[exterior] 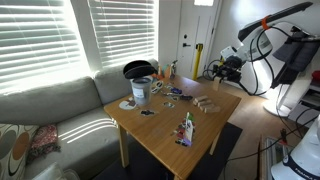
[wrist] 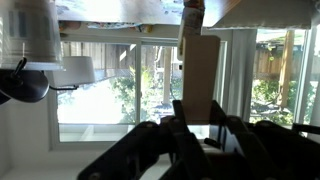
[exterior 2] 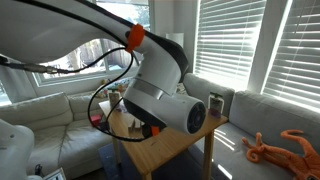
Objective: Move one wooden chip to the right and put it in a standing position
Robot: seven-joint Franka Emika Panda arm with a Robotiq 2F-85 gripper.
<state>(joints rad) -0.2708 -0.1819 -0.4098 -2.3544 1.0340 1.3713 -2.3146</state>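
The wrist view stands upside down, with the table top (wrist: pixel 110 10) along its upper edge. My gripper (wrist: pixel 200 125) is shut on a flat wooden chip (wrist: pixel 200 75), which stands on end between the fingers and is held above the table surface. In an exterior view my gripper (exterior: pixel 222 70) is at the far end of the wooden table (exterior: pixel 165 135). Several more wooden chips (exterior: pixel 207 104) lie in a row on the table nearer the camera. In an exterior view the arm (exterior 2: pixel 160 95) hides the gripper.
A paint can (exterior: pixel 140 91) and a black bowl (exterior: pixel 137 69) stand at the table's sofa side, with small items around them. A bottle (exterior: pixel 186 128) stands near the front edge. A sofa (exterior: pixel 50 110) flanks the table. Windows with blinds are behind.
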